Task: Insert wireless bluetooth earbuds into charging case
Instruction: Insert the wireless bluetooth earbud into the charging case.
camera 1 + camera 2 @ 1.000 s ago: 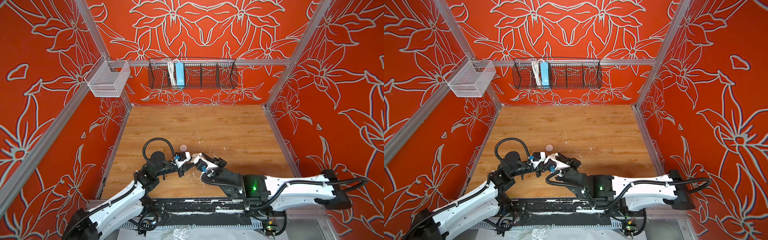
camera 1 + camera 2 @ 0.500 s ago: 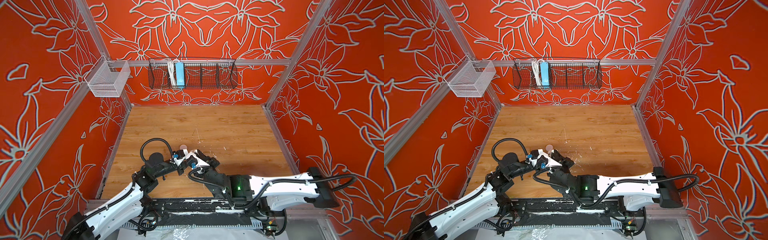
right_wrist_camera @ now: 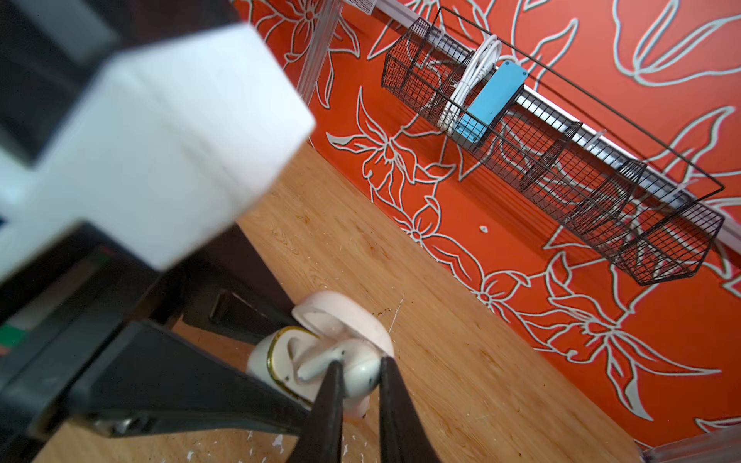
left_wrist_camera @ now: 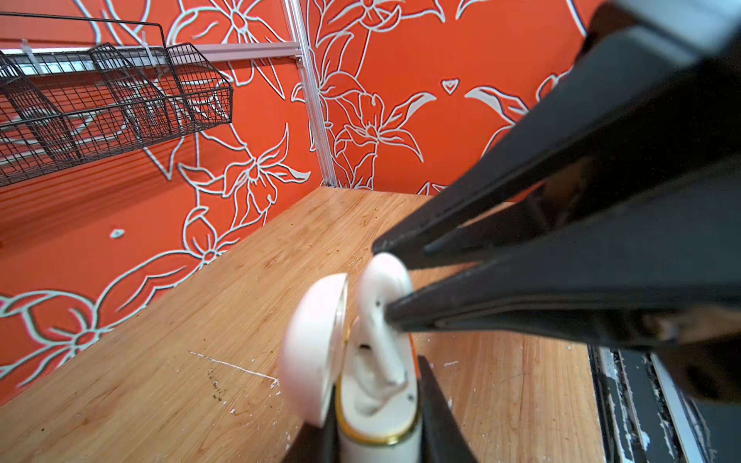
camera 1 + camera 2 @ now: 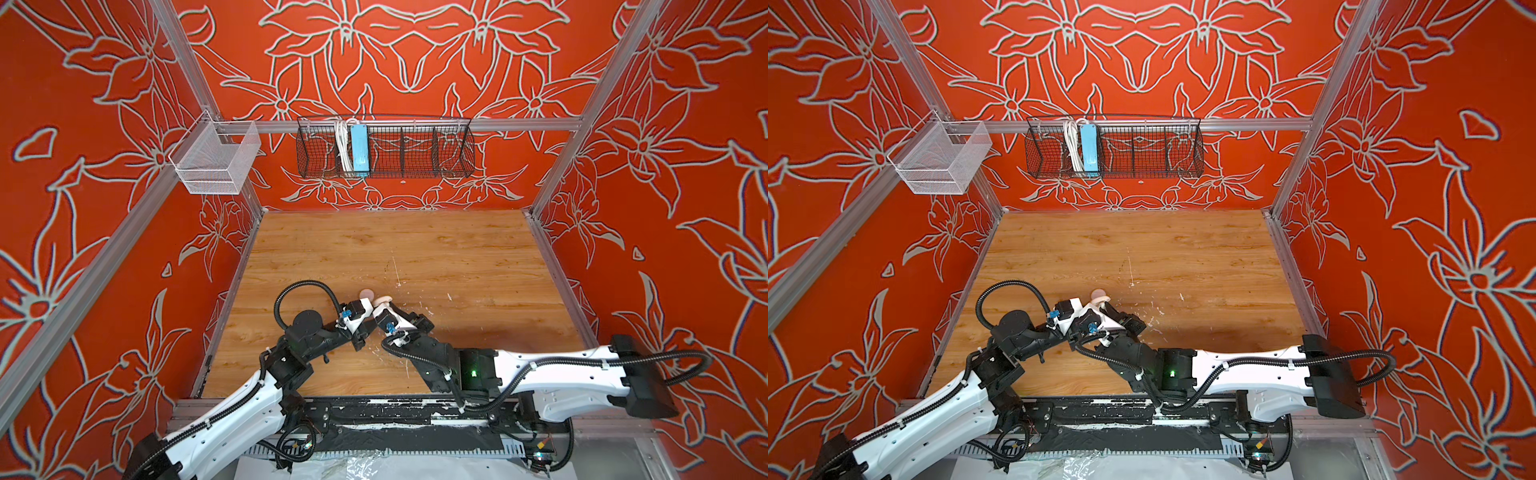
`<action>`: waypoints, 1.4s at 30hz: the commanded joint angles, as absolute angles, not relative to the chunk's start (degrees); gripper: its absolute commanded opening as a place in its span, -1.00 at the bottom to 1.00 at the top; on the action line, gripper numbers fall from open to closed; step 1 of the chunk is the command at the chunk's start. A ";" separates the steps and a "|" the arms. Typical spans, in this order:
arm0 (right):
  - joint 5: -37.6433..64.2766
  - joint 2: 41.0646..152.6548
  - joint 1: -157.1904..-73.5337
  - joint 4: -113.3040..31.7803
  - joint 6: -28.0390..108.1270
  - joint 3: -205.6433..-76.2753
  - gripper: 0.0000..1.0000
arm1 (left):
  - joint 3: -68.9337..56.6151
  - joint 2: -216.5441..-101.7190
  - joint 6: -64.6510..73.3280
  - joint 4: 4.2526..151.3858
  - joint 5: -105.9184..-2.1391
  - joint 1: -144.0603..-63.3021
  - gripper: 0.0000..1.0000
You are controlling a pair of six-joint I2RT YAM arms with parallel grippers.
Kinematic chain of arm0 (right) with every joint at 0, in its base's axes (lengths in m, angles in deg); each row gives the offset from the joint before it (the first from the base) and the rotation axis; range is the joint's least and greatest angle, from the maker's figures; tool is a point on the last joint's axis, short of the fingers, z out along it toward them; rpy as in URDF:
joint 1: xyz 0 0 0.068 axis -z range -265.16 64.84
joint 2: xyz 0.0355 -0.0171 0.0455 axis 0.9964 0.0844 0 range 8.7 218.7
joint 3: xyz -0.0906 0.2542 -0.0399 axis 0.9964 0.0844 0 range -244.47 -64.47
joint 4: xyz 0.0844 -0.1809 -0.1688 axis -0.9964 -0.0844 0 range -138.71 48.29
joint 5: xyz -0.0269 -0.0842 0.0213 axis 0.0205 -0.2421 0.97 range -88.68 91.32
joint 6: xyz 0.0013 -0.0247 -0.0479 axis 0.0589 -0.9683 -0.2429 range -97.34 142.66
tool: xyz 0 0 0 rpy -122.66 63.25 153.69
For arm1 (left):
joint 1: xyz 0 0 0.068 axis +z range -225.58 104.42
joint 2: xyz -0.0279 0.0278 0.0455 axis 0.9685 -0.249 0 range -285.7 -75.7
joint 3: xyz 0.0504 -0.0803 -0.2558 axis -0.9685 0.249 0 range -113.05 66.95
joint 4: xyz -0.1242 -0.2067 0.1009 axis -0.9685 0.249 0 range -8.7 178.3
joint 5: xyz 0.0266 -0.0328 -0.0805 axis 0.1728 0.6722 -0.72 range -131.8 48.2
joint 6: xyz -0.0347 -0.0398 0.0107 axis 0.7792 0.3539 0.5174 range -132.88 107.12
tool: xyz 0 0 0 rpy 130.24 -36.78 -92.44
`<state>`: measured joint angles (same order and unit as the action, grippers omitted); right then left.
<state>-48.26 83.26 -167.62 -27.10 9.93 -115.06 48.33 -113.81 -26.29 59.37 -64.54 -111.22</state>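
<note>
1. Earbud [image 4: 381, 288] is right in the thick of it: the right claw [image 3: 359, 373] is clenched on its rounded head, and the stem points down into the open charging case [image 3: 260, 360].
2. Left claw [image 4: 379, 433] is clamped on the case body, one finger on each side, holding it steady with its mouth towards the earbud. The lid [image 4: 312, 344] is swung back and stands just beside the earbud.
3. Both top views show the two claws nose to nose over the near part of the bench [image 5: 415, 249], left of centre. The pale lid peeks out above them.
4. Done so far, as I read it: the case is open and gripped, and one earbud is picked up and lined up, with its stem tip at the socket.
5. Left to do: the head sits well clear of the gold rim, so I'd call it only partly in. It needs a straight push down, then the right claw lets go.
6. The other socket is blocked from sight, so I can't say whether it's filled. I can't make out any loose earbuds on the bench, just white flecks.
</note>
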 commanded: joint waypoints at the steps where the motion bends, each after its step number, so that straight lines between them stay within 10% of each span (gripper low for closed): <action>1: -45.71 83.15 -167.03 -21.74 11.13 -114.48 -0.98 | 48.70 -113.23 -25.89 58.26 -64.13 -111.62 -1.00; 42: -43.68 85.58 -166.98 -19.70 9.95 -113.23 -1.00 | 49.11 -111.22 -25.76 58.98 -61.75 -111.79 -1.00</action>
<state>-44.24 84.86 -166.50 -20.59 10.87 -113.35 49.08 -111.80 -25.88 60.77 -62.14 -111.33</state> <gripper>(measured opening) 0.166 0.241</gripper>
